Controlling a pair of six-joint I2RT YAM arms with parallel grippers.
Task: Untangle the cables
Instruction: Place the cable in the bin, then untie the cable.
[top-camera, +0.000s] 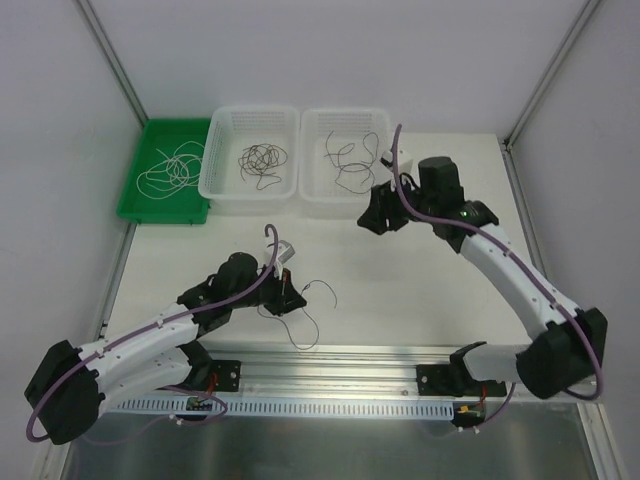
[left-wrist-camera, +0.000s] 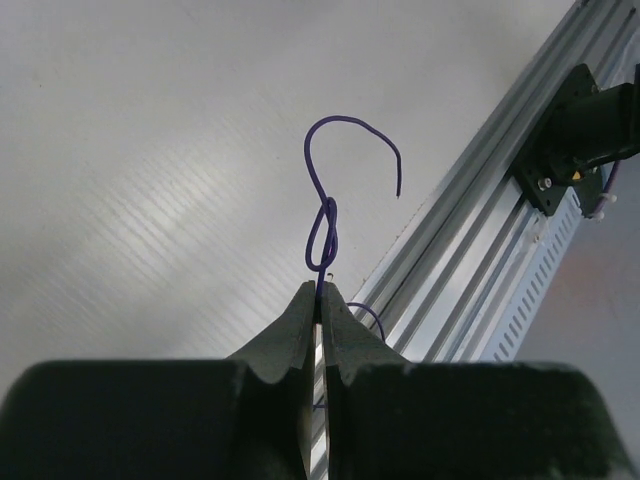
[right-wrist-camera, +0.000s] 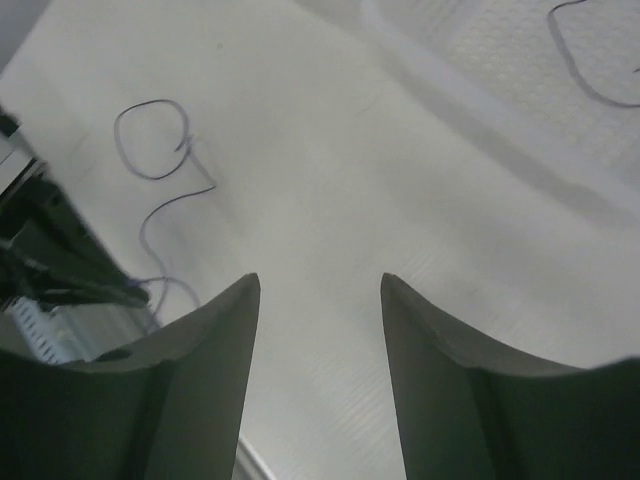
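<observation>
**Green tray**: far-left corner of the table, smooth plastic, raised rim. Holds one whitish cable in broad loose loops, its spread running slantwise from the near-left to the far-right of the tray.

**Left white basket**: perforated plastic, rectangular, touching the tray's right side. Holds a compact dark tangle of thin cable, roughly round, with no clear axis.

**Left gripper**: dark, matte fingers clenched together on a violet cable. From the wrist the cable leaves the fingertips straight ahead, twists into a small narrow loop, then ends in an open hook curling right with its tip pointing down. From above, the rest of it hangs down from the gripper, bends near the rail and runs back left under the gripper.

**Aluminium rail**: slotted metal along the near edge.

**Table**: pale, matte, finely ribbed.

**Right white basket**: same make, flush against the first. Holds a dark cable in open curves, lying roughly far-to-near.

**Right gripper**: over the table just in front of this basket, released. Its wedge-shaped grey fingers stand well apart, with nothing between them.
</observation>
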